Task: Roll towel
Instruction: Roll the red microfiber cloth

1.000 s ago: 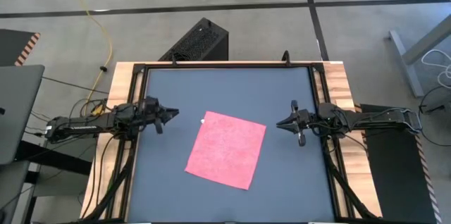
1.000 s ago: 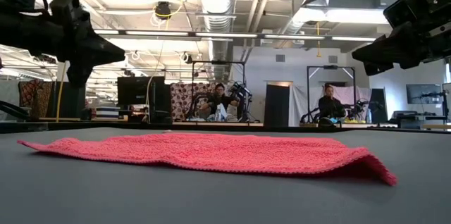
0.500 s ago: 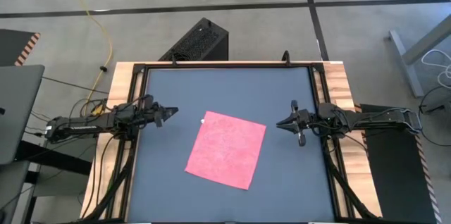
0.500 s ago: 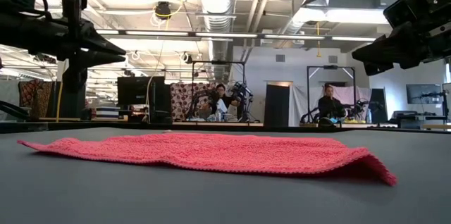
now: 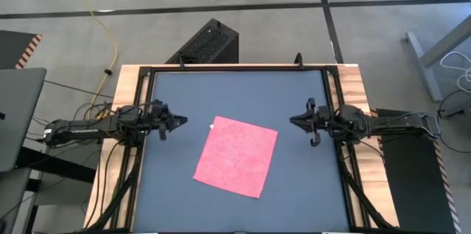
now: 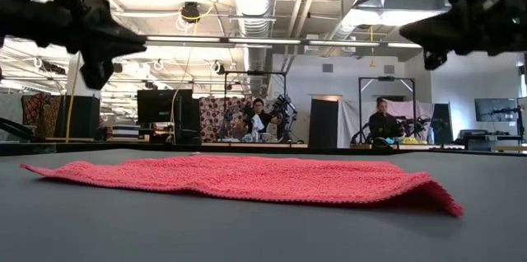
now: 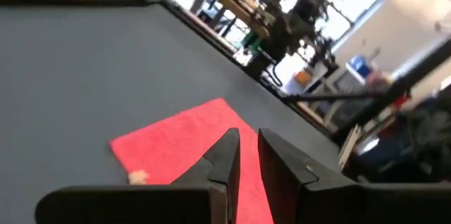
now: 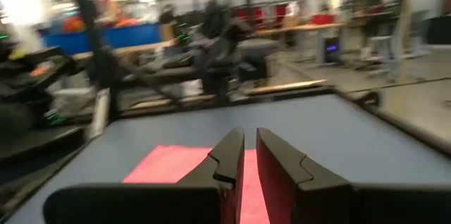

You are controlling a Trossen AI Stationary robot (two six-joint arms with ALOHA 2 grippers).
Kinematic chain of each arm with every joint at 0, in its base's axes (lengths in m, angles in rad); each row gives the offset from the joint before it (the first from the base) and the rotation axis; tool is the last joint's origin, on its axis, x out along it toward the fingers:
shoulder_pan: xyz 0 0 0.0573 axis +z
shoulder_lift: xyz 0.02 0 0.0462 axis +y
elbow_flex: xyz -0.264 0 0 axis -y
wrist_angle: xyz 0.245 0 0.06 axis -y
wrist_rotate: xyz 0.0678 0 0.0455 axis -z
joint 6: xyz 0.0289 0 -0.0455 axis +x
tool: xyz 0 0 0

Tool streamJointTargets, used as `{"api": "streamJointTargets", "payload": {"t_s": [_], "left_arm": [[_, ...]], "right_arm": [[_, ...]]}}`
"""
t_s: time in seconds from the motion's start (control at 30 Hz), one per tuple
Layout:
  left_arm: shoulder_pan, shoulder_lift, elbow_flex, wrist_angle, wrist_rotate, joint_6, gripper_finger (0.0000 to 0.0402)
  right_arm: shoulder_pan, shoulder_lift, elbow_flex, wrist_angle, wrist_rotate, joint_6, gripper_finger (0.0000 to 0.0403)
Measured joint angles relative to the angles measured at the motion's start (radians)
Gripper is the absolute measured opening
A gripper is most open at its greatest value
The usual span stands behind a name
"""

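Towel (image 5: 236, 156) lies flat and fully spread in the middle of the dark table (image 5: 176, 94), as a tilted square with its small white tag (image 5: 212, 126) at the corner nearest the left arm. No edge is folded or turned over yet, so I judge the rolling has not begun; the whole task is left to do.

Left gripper (image 5: 181, 121) hangs above the table near the left side, well apart from the cloth. Its fingers (image 7: 224, 157) stand almost together, with only a narrow slit between them, and they hold nothing. Right gripper (image 5: 294, 121) hangs near the right side, also clear of the towel, and its fingers (image 8: 229, 155) are in the same nearly closed position, empty.

No container is visible on the table; nothing holds the towel except the table top itself.
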Motion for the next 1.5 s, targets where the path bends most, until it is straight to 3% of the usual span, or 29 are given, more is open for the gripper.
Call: {"api": "streamJointTargets", "payload": {"t_s": [0.23, 0.5, 0.73, 1.07, 1.27, 1.5], "left_arm": [[-0.001, 0.216, 0.158, -0.011, 0.141, 0.229, 0.0043], [-0.065, 0.48, 0.335, -0.19, 0.244, 0.485, 0.0043], [-0.169, 0.611, 0.381, -0.306, 0.246, 0.646, 0.0043], [-0.335, 0.753, 0.382, -0.309, 0.239, 0.79, 0.0043], [-0.441, 0.841, 0.382, -0.233, 0.189, 0.765, 0.0043], [-0.553, 0.968, 0.383, -0.071, 0.065, 0.738, 0.0079]], "right_arm": [[0.079, 0.146, 0.173, -0.023, 0.064, -0.052, 0.0068], [0.237, 0.518, 0.464, -0.174, 0.064, -0.05, 0.0068], [0.397, 0.844, 0.726, -0.361, 0.101, 0.013, 0.0068], [0.538, 1.249, 1.03, -0.572, 0.088, 0.315, 0.0068], [0.553, 1.387, 1.157, -0.599, -0.039, 0.285, 0.0068], [0.582, 1.467, 1.21, -0.665, -0.045, 0.272, 0.0068]]}}
